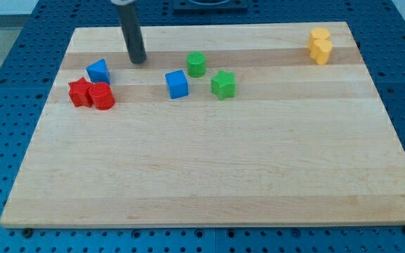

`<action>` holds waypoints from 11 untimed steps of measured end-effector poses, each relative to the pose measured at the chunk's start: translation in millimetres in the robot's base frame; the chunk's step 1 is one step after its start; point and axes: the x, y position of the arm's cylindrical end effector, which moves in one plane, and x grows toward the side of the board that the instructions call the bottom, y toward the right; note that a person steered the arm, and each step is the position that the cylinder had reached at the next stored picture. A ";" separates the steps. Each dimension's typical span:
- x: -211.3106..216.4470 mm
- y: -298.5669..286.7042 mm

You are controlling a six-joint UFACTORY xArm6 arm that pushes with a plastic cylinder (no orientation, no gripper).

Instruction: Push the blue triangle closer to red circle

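The blue triangle [98, 71] lies near the board's upper left. The red circle [103, 96] sits just below it, nearly touching, with a red star [80, 92] pressed against the circle's left side. My tip [138, 60] is on the board a short way to the upper right of the blue triangle, apart from it. The dark rod rises from the tip to the view's top edge.
A blue cube [177, 84] sits right of the tip's position, with a green circle [196, 65] and a green star [223, 84] beside it. Two yellow blocks [320, 46] touch each other at the board's upper right. The wooden board [216, 169] rests on a blue perforated table.
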 end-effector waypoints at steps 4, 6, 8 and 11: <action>-45.2 -93.6; 1.4 -90.2; 49.6 -51.6; 96.2 4.4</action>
